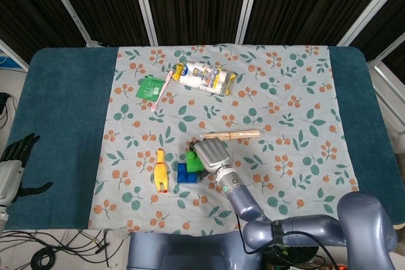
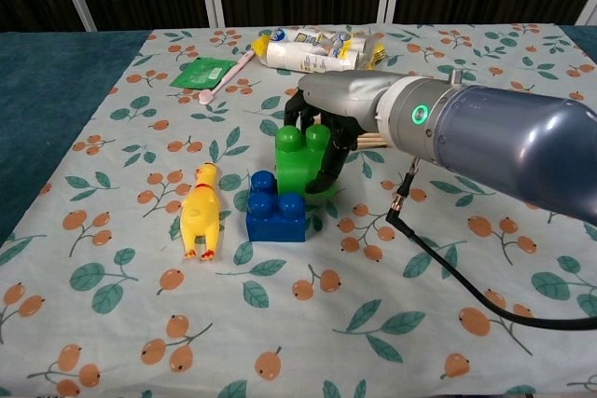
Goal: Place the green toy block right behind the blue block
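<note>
Green toy block (image 2: 303, 167) stands upright on the leaf-patterned cloth (image 2: 420, 323), its studs up, directly behind the blue block (image 2: 276, 206) and touching or nearly touching its far edge; the chest view cannot settle whether a sliver of gap remains. The right hand (image 2: 326, 128) wraps the green piece from behind and to its right, fingers (image 2: 328, 167) curled down its side, so it grips the block. In the head view the same hand (image 1: 212, 155) covers most of the block (image 1: 193, 163), leaving only a green edge showing above the blue one (image 1: 186, 173).

Placement looks essentially reached, so the coming move is probably a release, drawing the hand up and back, away from the blue piece, so the fingers do not drag the green one sideways.

The left hand (image 1: 14, 162) hangs off the table's left edge, well apart, fingers spread, holding nothing.

A yellow rubber chicken (image 2: 199, 209) lies left of the blocks. Wooden sticks (image 1: 231, 135) lie just behind the right hand. Further back are a tube (image 2: 308, 49), a green packet (image 2: 201, 73) and a pink toothbrush (image 2: 229, 74). No containers show.
</note>
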Available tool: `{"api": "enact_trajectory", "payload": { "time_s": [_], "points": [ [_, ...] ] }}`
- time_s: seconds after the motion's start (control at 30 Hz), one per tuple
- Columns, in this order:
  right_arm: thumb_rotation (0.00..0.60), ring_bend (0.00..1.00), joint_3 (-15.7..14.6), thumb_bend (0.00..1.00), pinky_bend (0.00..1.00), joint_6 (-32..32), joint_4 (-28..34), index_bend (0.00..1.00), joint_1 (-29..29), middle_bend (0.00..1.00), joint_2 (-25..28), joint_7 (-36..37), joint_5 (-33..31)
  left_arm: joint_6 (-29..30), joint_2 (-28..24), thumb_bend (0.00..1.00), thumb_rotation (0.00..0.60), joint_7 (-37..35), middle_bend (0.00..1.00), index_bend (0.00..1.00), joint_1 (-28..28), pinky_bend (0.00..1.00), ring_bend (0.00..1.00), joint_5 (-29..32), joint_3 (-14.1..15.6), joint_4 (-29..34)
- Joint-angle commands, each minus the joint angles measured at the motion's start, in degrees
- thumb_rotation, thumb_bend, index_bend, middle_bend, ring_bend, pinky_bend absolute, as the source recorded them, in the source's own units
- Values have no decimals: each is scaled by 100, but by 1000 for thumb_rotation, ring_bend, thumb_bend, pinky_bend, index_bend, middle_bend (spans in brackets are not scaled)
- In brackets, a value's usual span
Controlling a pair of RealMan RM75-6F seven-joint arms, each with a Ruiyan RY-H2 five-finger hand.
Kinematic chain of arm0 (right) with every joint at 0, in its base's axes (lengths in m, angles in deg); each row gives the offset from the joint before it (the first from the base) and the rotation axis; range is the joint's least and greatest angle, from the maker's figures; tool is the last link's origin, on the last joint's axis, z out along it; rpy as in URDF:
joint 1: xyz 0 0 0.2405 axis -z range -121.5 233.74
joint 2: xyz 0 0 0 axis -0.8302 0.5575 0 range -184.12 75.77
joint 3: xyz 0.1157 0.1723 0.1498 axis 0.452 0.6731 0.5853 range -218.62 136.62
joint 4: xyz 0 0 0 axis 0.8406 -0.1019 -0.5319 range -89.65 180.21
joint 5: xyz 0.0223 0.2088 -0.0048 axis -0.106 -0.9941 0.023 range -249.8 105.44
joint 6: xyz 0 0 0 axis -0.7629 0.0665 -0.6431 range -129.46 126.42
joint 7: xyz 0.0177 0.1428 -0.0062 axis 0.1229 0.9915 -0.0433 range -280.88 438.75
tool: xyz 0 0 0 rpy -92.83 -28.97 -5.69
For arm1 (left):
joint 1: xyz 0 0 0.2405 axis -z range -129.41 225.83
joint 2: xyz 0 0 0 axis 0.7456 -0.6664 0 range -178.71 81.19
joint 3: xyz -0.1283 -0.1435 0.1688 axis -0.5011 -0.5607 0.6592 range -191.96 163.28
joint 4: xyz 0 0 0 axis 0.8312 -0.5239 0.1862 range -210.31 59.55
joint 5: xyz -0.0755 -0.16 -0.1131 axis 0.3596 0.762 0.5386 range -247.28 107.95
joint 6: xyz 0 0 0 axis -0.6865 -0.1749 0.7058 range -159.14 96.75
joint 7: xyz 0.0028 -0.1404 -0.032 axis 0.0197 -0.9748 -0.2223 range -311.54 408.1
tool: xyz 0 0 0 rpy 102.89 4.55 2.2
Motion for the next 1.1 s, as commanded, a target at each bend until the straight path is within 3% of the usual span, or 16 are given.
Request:
{"api": "enact_trajectory", "payload": {
  "time_s": [0.03, 0.33, 0.37, 0.53, 0.6, 0.87, 1.1],
  "points": [
    [600, 473, -3, 408, 526, 19, -43, 587, 4, 517, -32, 39, -2, 0, -3, 10, 600, -8, 0, 0, -1, 0, 0, 2, -1, 1],
    [600, 442, -5, 407, 509, 90, 8, 570, 25, 475, 32, 104, 116, -3, -1, 10, 600, -16, 0, 0, 2, 0, 0, 20, -10, -4],
    [600, 414, -24, 402, 485, 89, 29, 535, 31, 444, 52, 96, 122, -1, 0, 10, 600, -16, 0, 0, 0, 0, 0, 25, -11, -5],
    [600, 129, -118, 258, 261, 133, 135, 95, -15, 110, 168, -135, 85, 7, 1, 10, 600, -2, 0, 0, -2, 0, 0, 23, -11, -6],
    [600, 44, -126, 202, 221, 200, 188, 8, -33, 21, 200, -222, 70, 7, 3, 10, 600, 8, 0, 0, -1, 0, 0, 21, -10, -6],
    [600, 0, -115, 105, 204, 418, 464, 0, 10, 0, 375, -310, 50, 32, 12, 10, 600, 43, 0, 0, -10, 0, 0, 20, -11, -12],
    [600, 0, -332, 100, 204, 832, 1203, 0, 415, 0, 1112, -146, 522, 66, 29, 10, 600, 101, 0, 0, -19, 0, 0, 9, -11, -38]
  ]
}}
